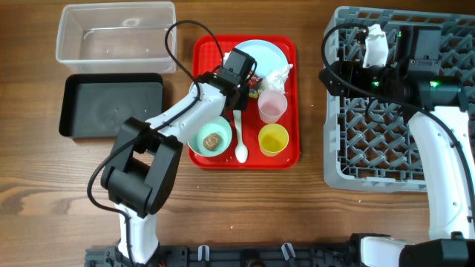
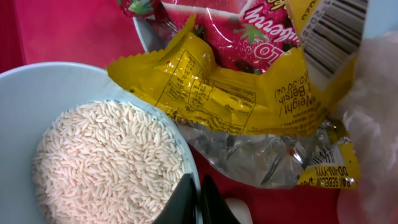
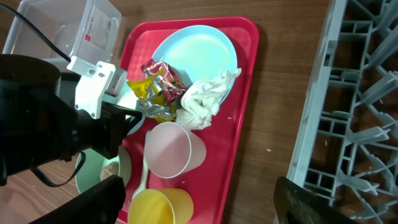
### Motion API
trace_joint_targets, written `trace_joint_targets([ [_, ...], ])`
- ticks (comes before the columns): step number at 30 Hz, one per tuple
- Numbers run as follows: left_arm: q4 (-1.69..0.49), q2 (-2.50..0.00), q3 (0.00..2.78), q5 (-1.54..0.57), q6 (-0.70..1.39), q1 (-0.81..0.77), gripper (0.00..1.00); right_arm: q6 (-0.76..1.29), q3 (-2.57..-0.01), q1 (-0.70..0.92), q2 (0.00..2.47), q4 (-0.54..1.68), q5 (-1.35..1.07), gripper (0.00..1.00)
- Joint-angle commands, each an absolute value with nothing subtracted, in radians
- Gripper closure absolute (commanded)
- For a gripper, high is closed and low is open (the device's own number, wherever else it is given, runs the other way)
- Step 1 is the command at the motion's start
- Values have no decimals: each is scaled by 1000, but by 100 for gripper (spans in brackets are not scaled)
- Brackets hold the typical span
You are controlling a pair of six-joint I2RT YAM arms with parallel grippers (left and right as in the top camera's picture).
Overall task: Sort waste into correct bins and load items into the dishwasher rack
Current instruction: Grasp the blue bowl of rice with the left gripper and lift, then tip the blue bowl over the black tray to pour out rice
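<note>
Two fingers of the left gripper [image 2: 199, 190] stand almost together, with only a thin slit between them. The rim of the rice bowl [image 2: 37, 87] runs down into that slit; I cannot tell whether it is pinched. Rice [image 2: 109, 162] fills that bowl just left of the jaws. Ahead of the jaws and a little right lies the yellow wrapper [image 2: 230, 93], crinkled, with its silver inside showing and one edge over the bowl's rim. Beyond it is the red wrapper [image 2: 249, 31]. The tissue [image 2: 373, 124] sits far right of these jaws, against the wrappers.

Behind the left jaws, toward that arm's base, the second bowl [image 1: 199, 141] holds the brown piece [image 1: 212, 139]. The spoon [image 1: 239, 137] lies just beside this bowl.

The right gripper [image 3: 196, 202] hangs over the rack [image 1: 349, 141], its jaws spread wide and holding nothing. In its wrist view the pink cup [image 3: 171, 149] and yellow cup [image 3: 158, 208] lie between the fingers, on the red tray [image 3: 245, 93]. The plate [image 3: 199, 53] is further ahead of these jaws, with the wrappers and tissue at its near edge. The rack's wall runs to the right of them.

The tub [image 1: 115, 33] and black tray [image 1: 111, 104] sit well apart from both pairs of jaws, beyond the red tray on the side away from the rack.
</note>
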State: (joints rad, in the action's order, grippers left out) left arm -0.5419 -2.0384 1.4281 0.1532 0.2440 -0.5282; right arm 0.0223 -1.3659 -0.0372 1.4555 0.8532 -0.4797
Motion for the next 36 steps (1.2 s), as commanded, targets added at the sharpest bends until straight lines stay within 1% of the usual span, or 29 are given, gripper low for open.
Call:
trace_joint_targets([
  [1,-568,-1998,1466,155,243,-525,96,27,-1382,-32,1467,854,-463,21],
  [7,-630,-1843,1488,155,255,-524,96,26,-1382,-32,1467,854,-463,22],
  [11,-687,-1748,1488,155,328,-486,96,26,-1382,-32,1467,854,-463,22],
  [14,-786,-1675,1487,143,403,-416,96,26,-1382,-32,1467,854,-463,22],
  [18,-944,-1619,1487,85,409,-261,96,26,-1382,-32,1467,854,-463,22],
  [21,-1008,-1620,1487,-26,397,-104,96,27,-1382,-32,1467,857,-463,22],
  [22,-1015,-1620,1486,-83,364,-44,96,27,-1382,-32,1467,858,-463,22],
  [28,-995,-1633,1427,-327,213,215,96,26,-1382,-32,1467,860,-463,22],
  [30,-984,-1660,1419,-448,160,300,96,26,-1382,-32,1467,859,-463,22],
  [36,-915,-1772,1418,-708,95,466,96,22,-1382,-32,1467,858,-458,22],
])
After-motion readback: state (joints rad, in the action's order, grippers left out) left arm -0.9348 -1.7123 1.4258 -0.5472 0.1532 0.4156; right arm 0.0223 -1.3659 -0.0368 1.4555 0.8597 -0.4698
